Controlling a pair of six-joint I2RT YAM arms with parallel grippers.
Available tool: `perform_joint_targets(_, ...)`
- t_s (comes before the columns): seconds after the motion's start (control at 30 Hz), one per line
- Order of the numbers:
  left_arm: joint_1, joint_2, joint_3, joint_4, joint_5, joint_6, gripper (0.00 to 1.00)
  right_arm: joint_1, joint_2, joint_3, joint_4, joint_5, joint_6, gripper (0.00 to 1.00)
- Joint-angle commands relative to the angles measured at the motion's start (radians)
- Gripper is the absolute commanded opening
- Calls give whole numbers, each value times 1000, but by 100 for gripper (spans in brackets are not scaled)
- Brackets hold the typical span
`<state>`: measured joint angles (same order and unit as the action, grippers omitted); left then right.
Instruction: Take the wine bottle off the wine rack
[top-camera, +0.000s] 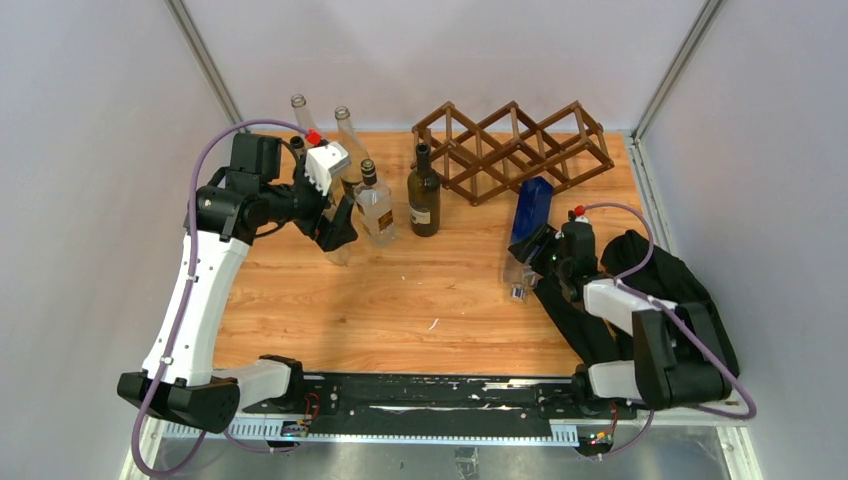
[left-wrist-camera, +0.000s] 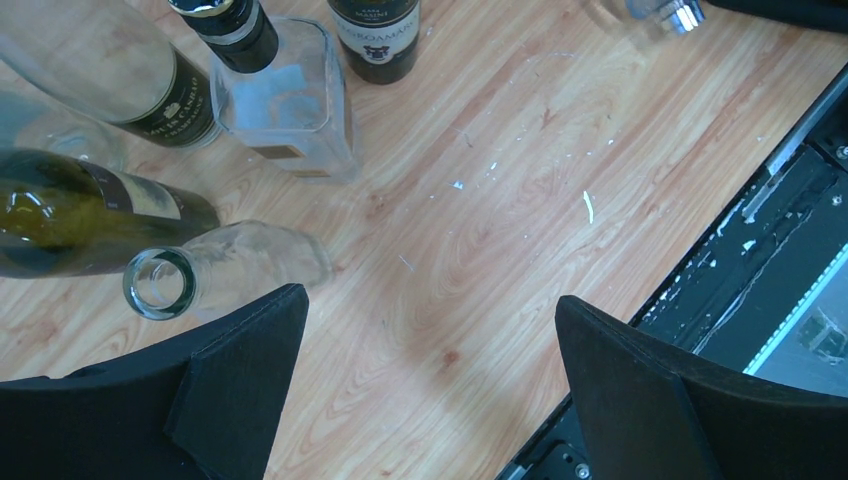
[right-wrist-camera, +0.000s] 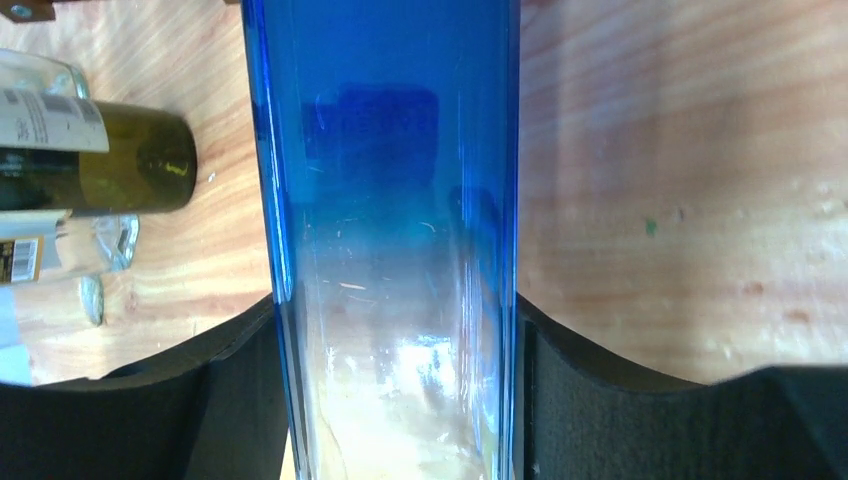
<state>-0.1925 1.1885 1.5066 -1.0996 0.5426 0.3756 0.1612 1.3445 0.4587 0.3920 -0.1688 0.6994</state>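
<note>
Right gripper (right-wrist-camera: 398, 335) clamped on flat-sided blue-to-clear glass bottle (top-camera: 530, 208), just near of brown stick-lattice wine rack (top-camera: 515, 150). Left gripper (left-wrist-camera: 430, 345) wide open, empty, over wood-grain table (top-camera: 400, 300).

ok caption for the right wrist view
Right gripper shut on the blue bottle, wooden table behind, green bottle at left.

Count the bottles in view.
7. Blue bottle in the right gripper; dark wine bottle and square bottle by the wine rack; four others around the left gripper. More may be hidden.
</note>
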Motion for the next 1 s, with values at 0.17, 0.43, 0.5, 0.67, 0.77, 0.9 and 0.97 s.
perform_joint_targets(0.17,7,-8,-13,12,42,25,100,-9,-371,-102,-150,-5,2,0)
perform_joint_targets(0.43,3,-31,-19,11,85,103,100,-1,-715,-128,-491,-104,29,0)
perform_joint_targets(0.5,-7,-42,-31,10,91,143,100,1,-781,-104,-568,-123,34,0)
perform_joint_targets(0.67,-81,-105,-96,10,72,296,100,8,-808,25,-758,-226,51,0)
perform_joint_targets(0.77,-102,-153,-172,10,99,436,100,22,-789,90,-824,-307,67,0)
perform_joint_targets(0.9,-126,-223,-235,10,139,588,100,72,-733,197,-910,-373,70,0)
perform_joint_targets(0.97,-142,-259,-249,12,171,689,100,142,-688,265,-957,-380,73,0)
